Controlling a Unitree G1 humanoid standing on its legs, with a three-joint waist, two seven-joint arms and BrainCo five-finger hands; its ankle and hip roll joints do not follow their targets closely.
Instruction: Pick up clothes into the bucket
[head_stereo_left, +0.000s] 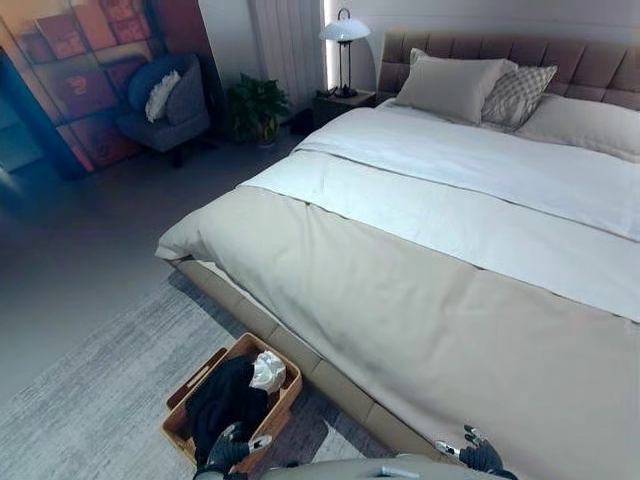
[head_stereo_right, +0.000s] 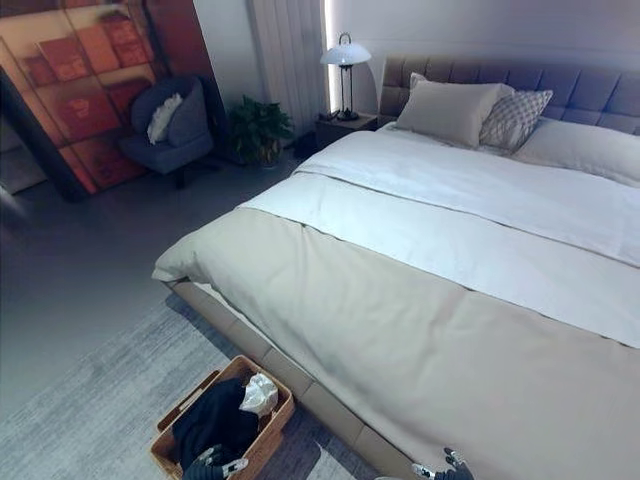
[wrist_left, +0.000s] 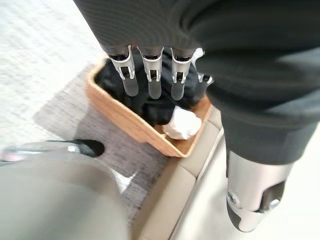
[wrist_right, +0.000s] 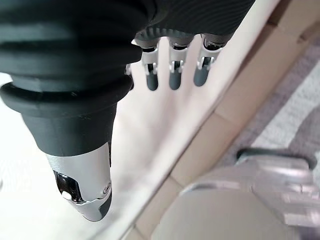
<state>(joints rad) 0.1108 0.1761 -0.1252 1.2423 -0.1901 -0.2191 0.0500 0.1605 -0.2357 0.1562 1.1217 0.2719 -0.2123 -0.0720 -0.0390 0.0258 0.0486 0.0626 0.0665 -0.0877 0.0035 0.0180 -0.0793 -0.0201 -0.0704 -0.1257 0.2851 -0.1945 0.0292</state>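
Note:
A tan wicker basket (head_stereo_left: 177, 391) stands on the rug beside the bed's near corner. Inside it lie a black garment (head_stereo_left: 225, 398) and a small white crumpled cloth (head_stereo_left: 268, 372). My left hand (head_stereo_left: 227, 449) hovers over the basket's near end, its fingers (wrist_left: 154, 86) straight and holding nothing; the left wrist view looks down on the black garment (wrist_left: 150, 106) and the white cloth (wrist_left: 181, 125). My right hand (head_stereo_left: 480, 456) sits low over the bed's beige cover, fingers (wrist_right: 174, 77) straight and empty.
A large bed (head_stereo_left: 450, 290) with beige and white covers and pillows takes up the right. A grey rug (head_stereo_left: 90, 400) lies under the basket. Farther off stand a blue armchair (head_stereo_left: 165, 105), a potted plant (head_stereo_left: 258, 105) and a nightstand lamp (head_stereo_left: 344, 35).

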